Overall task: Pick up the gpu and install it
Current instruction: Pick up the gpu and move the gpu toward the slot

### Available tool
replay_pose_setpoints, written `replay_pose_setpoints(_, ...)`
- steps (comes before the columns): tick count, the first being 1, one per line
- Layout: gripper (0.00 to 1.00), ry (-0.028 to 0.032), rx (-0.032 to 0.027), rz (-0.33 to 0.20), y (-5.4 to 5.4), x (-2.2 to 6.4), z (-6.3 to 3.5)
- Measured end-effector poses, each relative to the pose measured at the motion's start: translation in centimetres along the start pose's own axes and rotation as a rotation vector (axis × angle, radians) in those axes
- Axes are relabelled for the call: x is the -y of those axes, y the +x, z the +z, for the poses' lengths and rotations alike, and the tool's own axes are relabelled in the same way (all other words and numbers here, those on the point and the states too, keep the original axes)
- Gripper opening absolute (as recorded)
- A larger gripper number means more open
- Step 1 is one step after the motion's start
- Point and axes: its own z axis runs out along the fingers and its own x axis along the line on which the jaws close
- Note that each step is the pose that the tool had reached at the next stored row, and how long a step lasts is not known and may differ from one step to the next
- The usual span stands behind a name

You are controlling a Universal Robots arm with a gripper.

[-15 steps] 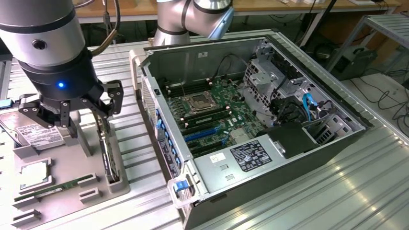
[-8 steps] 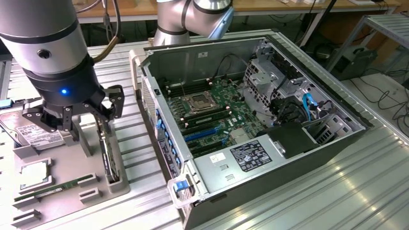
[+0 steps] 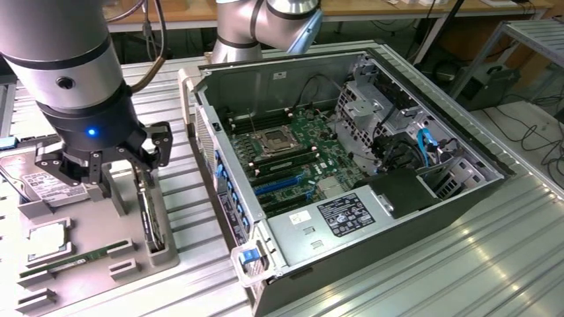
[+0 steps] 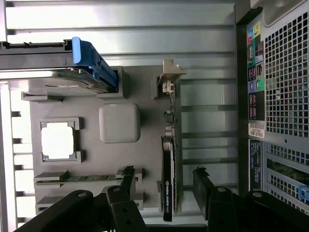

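The gpu (image 3: 153, 221) stands on its long edge in a slot at the right side of the grey fixture tray (image 3: 97, 228), on the exterior view's left. In the wrist view I see the gpu (image 4: 168, 169) edge-on, a thin dark card with its silver bracket (image 4: 171, 73) at one end. My gripper (image 3: 121, 181) hangs just above it, open. In the wrist view my gripper (image 4: 165, 181) has one black finger on each side of the card, apart from it and holding nothing.
The tray also carries a hard drive (image 3: 42, 187), a CPU (image 4: 58, 140) and a RAM stick (image 3: 75, 259). The open computer case (image 3: 458, 198) lies to the exterior view's right, its motherboard (image 3: 291, 155) exposed. The case's perforated rear panel (image 4: 285, 72) is close by.
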Motion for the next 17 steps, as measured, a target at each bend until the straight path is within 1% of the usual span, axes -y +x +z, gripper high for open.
replay_pose_setpoints(9,0.60,-0.0002,0.0002,0.000,0.01,0.02,0.37)
replay_pose_setpoints(17,0.60,-0.0001,0.0001,0.000,0.02,0.04,0.93)
